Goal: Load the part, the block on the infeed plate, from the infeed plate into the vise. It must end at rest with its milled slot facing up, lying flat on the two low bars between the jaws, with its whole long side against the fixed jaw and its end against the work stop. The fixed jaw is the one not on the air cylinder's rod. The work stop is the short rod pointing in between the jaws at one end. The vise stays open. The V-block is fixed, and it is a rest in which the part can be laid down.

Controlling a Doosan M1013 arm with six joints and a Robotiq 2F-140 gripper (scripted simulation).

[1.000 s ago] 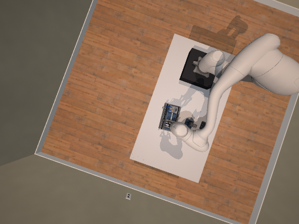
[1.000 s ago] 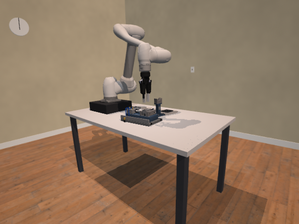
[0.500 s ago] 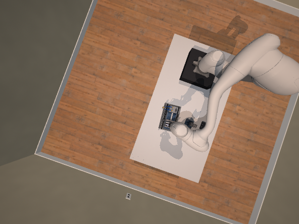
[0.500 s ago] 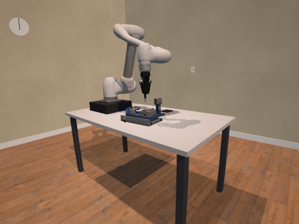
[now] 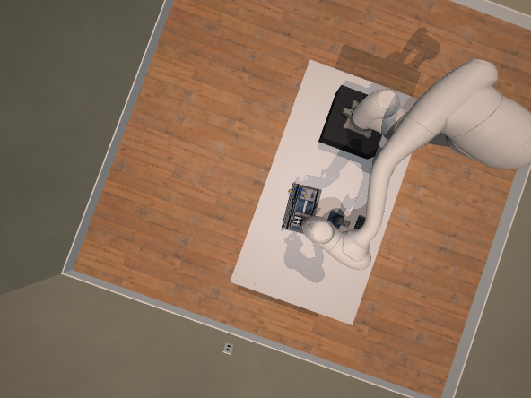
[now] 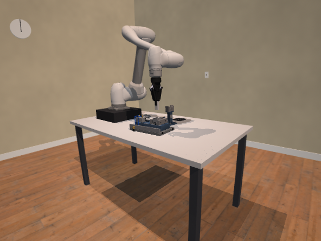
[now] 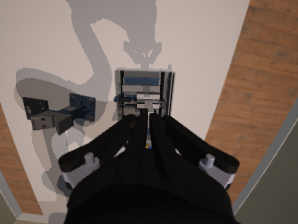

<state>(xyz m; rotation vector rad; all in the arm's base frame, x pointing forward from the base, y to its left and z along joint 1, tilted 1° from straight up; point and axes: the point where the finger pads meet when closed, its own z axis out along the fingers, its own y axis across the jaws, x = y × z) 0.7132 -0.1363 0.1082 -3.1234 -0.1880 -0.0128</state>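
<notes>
Gripper point(image 6: 156, 105) hangs above the vise point(image 6: 152, 125), fingers clenched together on nothing; probably shut so it can nudge rather than grasp. A pale block point(image 7: 148, 98), apparently the part, lies between the vise jaws. Infeed plate point(image 6: 179, 119), farther right, looks bare. V-block point(image 6: 169, 109) unused.

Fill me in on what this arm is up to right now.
A single white arm has its hand hanging in the air above the vise on the white table. The hand's fingers are shut together and hold nothing. In the wrist view a pale block already appears to lie between the vise jaws, though how it sits against the fixed jaw and stop is too small to judge. The V-block stands beside the vise, with the dark infeed plate past it.
</notes>
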